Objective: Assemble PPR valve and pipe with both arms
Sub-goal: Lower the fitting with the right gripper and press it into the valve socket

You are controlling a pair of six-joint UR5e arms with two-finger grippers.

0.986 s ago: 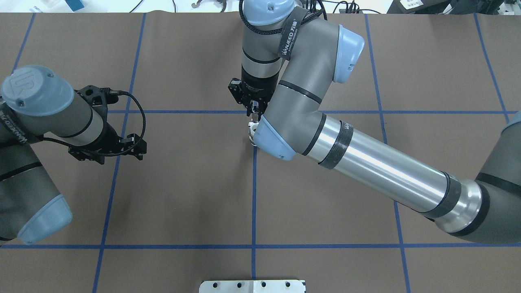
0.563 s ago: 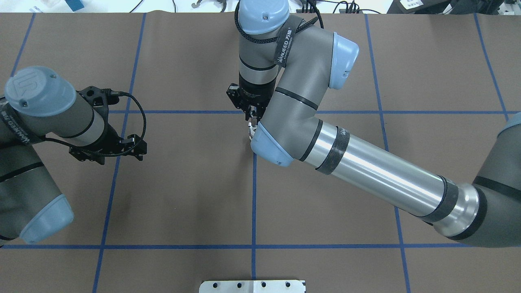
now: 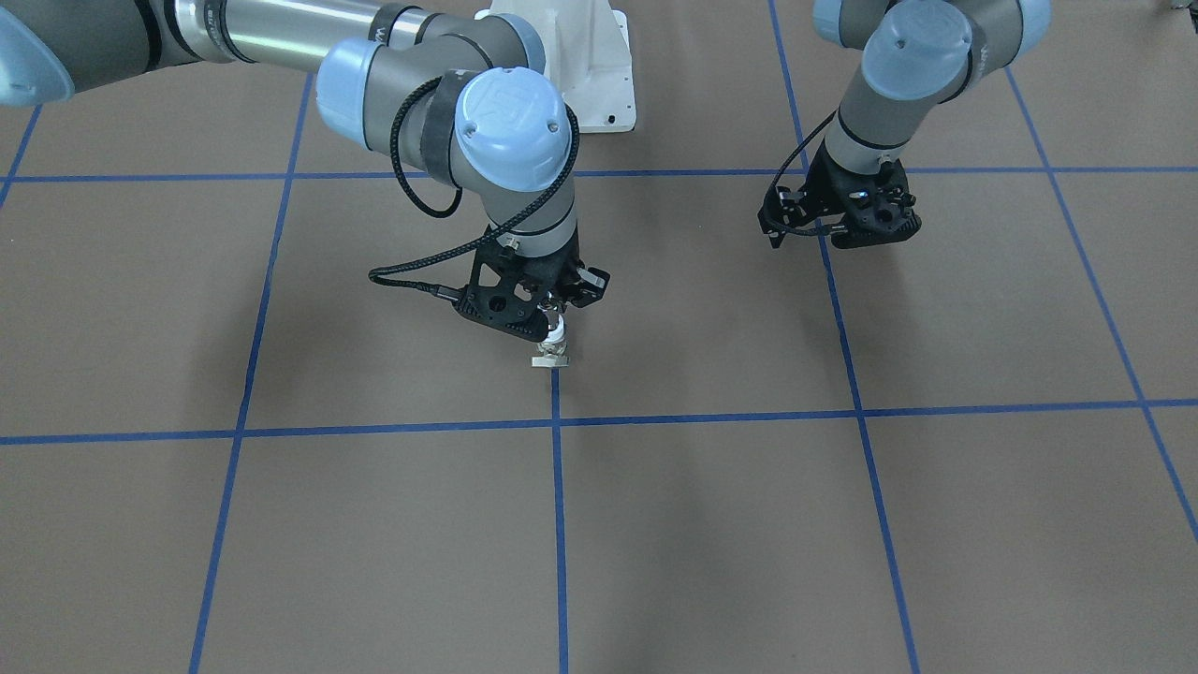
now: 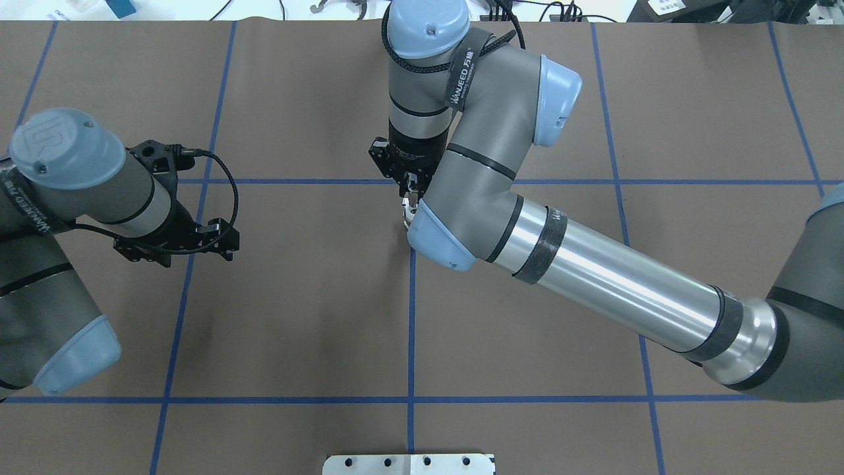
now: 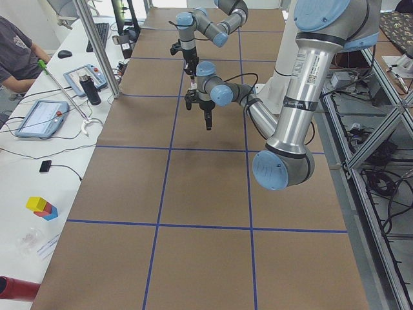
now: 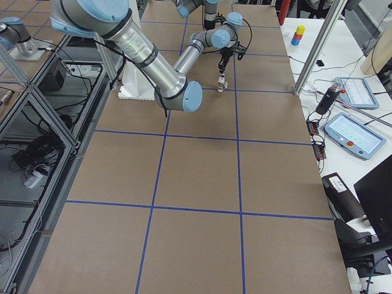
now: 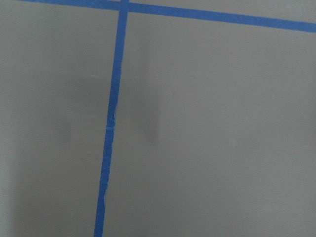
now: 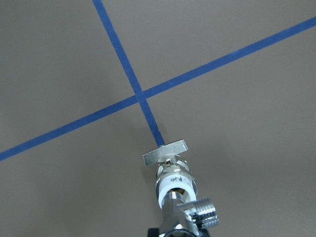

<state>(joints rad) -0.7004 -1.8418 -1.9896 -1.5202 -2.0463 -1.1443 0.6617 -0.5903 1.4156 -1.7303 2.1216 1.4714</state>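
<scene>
**One-armed hold on a smooth fitting: slip, twist or snag**

Front-facing view: the right gripper (image 3: 554, 316) points straight down near the table's middle, its jaws narrowed on the top of a small stacked part. The PPR valve (image 3: 551, 344) hangs beneath, with its tab handle (image 3: 549, 359) lowest. I cannot tell whether the tab touches the table (image 3: 281, 524) or sits above it. Pressing lower could snag the tab and cock the part in the grip. The left gripper (image 3: 842, 220) hovers well apart, and its jaws are wide open.

Overhead view: the right arm (image 4: 593, 264) covers all but a white sliver of the valve, so any tilt would go unseen here.

Side views: the part is too small to judge.

Left wrist view: only bare table and blue tape (image 7: 111, 123) show. The left gripper is not aimed at the part, and a long reach inward risks the arms clashing.

Right wrist view: the pipe (image 8: 192, 213) sits nearest the fingers, with the valve's white ring against it. I cannot tell whether the joint is fully seated. Chrome is slick, so a push or twist could turn it in the jaws.
</scene>
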